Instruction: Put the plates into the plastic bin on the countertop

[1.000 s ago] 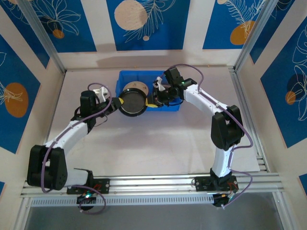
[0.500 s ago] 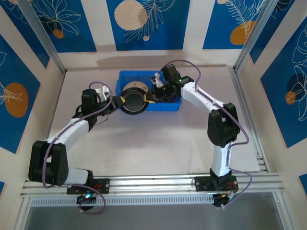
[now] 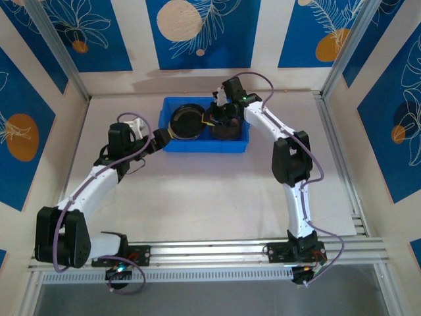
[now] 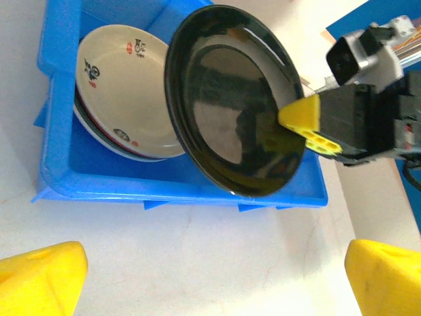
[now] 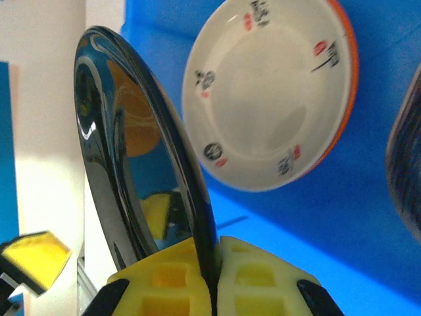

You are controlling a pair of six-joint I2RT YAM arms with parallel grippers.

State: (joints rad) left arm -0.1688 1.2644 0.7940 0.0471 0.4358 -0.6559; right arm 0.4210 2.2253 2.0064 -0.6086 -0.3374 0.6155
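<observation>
We see the white countertop [image 3: 210,197] with the blue plastic bin [image 3: 197,147] toward 12 o'clock, close to the back wall, where it sat a second ago. Over the bin's left half the black plate [image 3: 185,123] is held nearly flat. A second ago it hung across the bin's near rim, and it is now farther in, toward 12 o'clock. Under and behind it, a cream plate [image 4: 118,92] lies in the bin on a small stack, with an orange plate [image 5: 352,62] showing beneath its rim. A dark plate [image 3: 227,128] lies in the bin's right half.

The right gripper [image 3: 212,120] is clamped on the black plate's rim at about 3 o'clock, its yellow fingers [image 5: 250,263] pressed to both faces. The left gripper [image 3: 163,135], which held the plate's opposite rim a second ago, has let go. It now sits at the bin's 8 o'clock corner with its fingers [image 4: 39,276] spread wide, clear of the plate.
</observation>
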